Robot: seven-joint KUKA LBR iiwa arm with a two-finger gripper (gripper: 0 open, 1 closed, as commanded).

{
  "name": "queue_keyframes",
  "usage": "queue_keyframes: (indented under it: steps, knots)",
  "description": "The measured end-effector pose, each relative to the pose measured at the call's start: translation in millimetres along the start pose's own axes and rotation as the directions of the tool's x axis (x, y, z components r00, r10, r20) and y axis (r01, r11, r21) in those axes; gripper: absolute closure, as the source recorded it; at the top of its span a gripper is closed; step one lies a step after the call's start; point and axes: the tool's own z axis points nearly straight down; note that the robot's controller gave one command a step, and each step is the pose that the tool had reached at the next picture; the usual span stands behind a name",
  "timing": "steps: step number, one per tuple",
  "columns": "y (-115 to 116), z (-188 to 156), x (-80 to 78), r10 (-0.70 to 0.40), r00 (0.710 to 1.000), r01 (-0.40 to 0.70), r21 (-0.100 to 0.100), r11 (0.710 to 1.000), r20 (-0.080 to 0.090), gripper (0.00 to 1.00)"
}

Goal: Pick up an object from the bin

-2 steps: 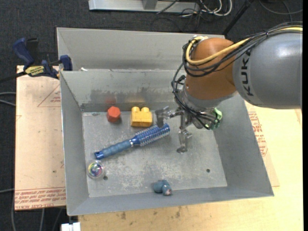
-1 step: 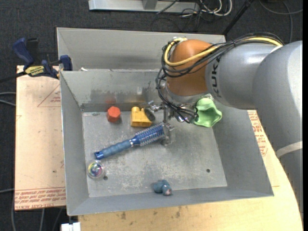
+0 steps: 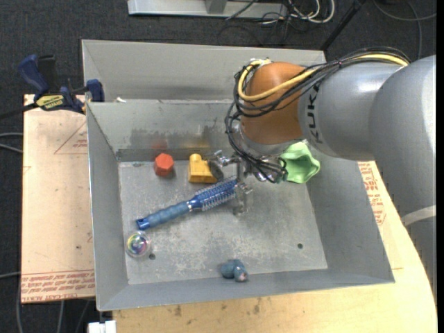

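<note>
Pincer (image 3: 241,196) is low in the middle of the bin (image 3: 277,234), right at the bristle end of a blue brush (image 3: 187,207); can't tell if it's open or closed. The brush lies flat, handle pointing to the front-left corner, bristles toward the back-right. A yellow block (image 3: 201,169) sits just behind it.

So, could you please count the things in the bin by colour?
Blue: 2, the brush and a small lump
Red: 1, a small block
Yellow: 1, a chunky piece
Green: 1, a crumpled thing
Shiny, mixed colours: 1, a little ball
Total: 6
</note>
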Motion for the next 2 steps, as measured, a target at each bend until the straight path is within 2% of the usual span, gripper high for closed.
queue_keyframes:
  steps: [1, 2]
  knots:
    - [0.3, 0.9, 0.4, 0.000, 1.000, 0.000, -0.001, 1.000, -0.002, 1.00]
    - [-10.1, -138.3, -2.7, 0.093, 0.996, -0.093, 0.001, 0.996, -0.003, 1.00]
